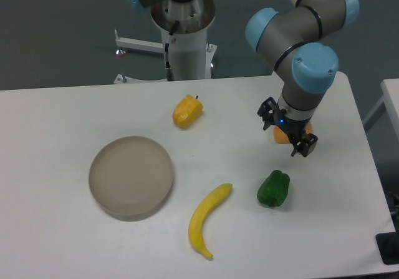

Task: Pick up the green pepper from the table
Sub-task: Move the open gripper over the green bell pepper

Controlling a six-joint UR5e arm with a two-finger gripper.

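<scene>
The green pepper (274,189) is small, glossy and dark green. It lies on the white table (62,241) at the right, just right of the banana's upper tip. My gripper (287,132) hangs above and behind the pepper, apart from it. Its two dark fingers (267,114) stand spread, one at the upper left and one at the lower right. Nothing is held between them. A small orange fruit (282,136) shows partly behind the gripper.
A yellow banana (207,219) lies left of the green pepper. A yellow pepper (187,111) sits at the middle back. A round beige plate (131,176) lies at the left. The table's right edge runs well away to the pepper's right.
</scene>
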